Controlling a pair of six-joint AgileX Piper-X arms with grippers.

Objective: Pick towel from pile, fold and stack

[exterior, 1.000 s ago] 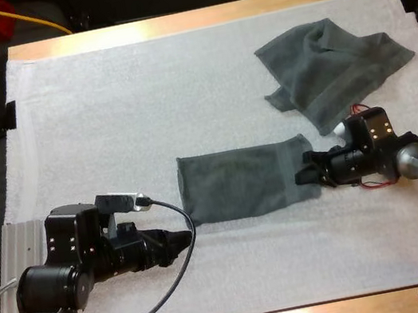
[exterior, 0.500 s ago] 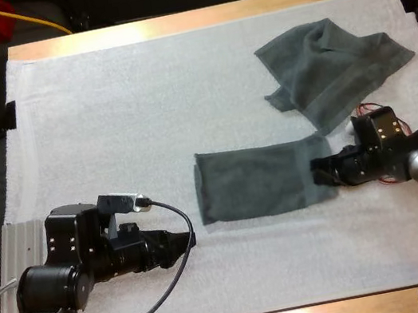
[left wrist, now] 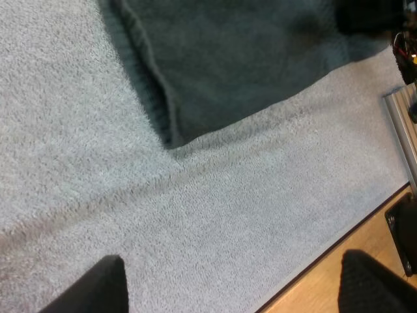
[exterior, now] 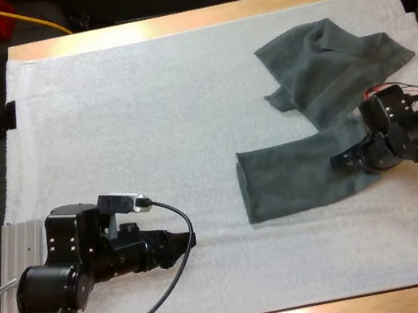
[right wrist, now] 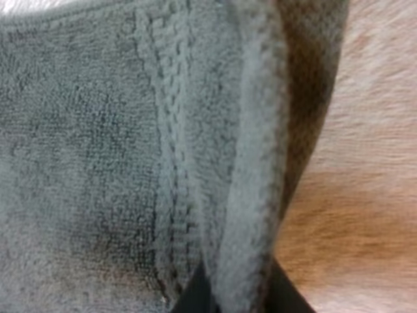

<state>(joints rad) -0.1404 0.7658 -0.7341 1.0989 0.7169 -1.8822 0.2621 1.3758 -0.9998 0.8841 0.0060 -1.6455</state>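
High view showed the folded towel on the white mat with its right end lifted, at 4 o'clock from the mat's middle. My right gripper pinched its 3 o'clock end, both fingers pressed on the towel's edge. The crumpled towel lay at 2 o'clock, just beside it. My left gripper sat at 7 o'clock, its fingers apart, holding nothing.

Folded towel on mat, right of centre; crumpled towel just behind. My right end effector at folded towel's right end.
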